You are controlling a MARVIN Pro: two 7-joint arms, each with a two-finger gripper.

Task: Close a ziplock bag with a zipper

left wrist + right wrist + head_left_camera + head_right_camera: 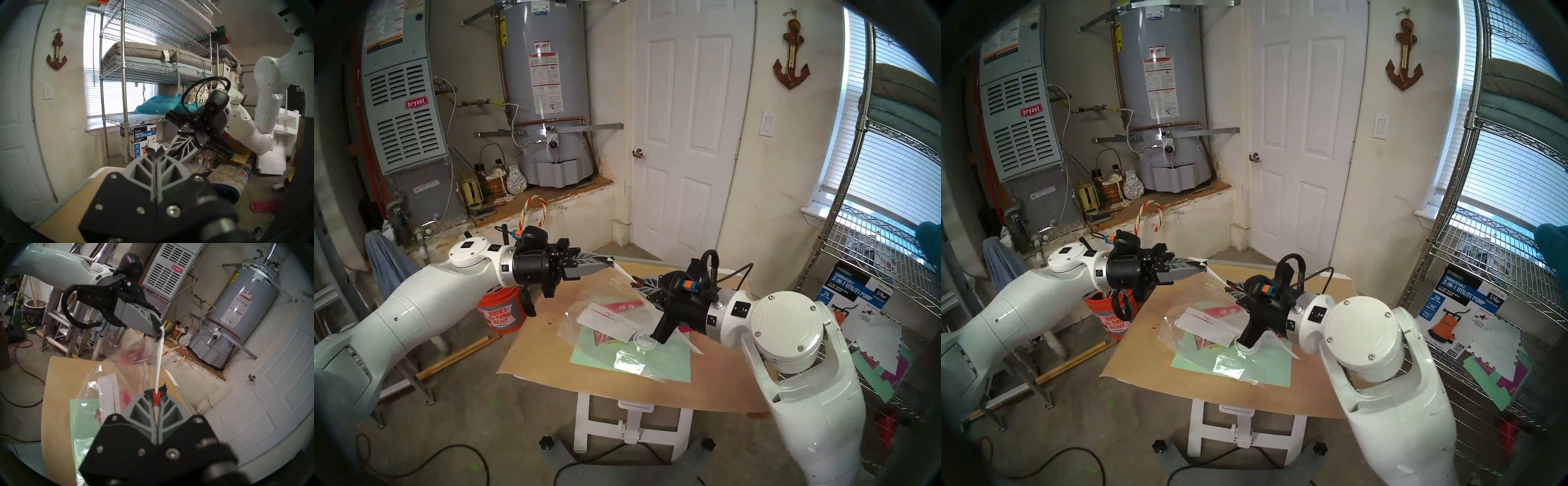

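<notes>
Right wrist view: the right hand (156,396) is closed on the small red slider tab (156,397) of the narrow white zipper strip (159,361), which runs taut up to the left hand (158,330), pinched shut on the strip's far end. The clear crinkly plastic ziplock bag (619,325) with its white label panel hangs from the strip between the two hands, its lower part resting on the brown paper-covered surface (714,383) over a pale green sheet (670,359). Inside the bag a long red cardboard box (621,307) shows. In the head views the left hand (608,262) points level toward the right hand (636,281), both above the surface.
</notes>
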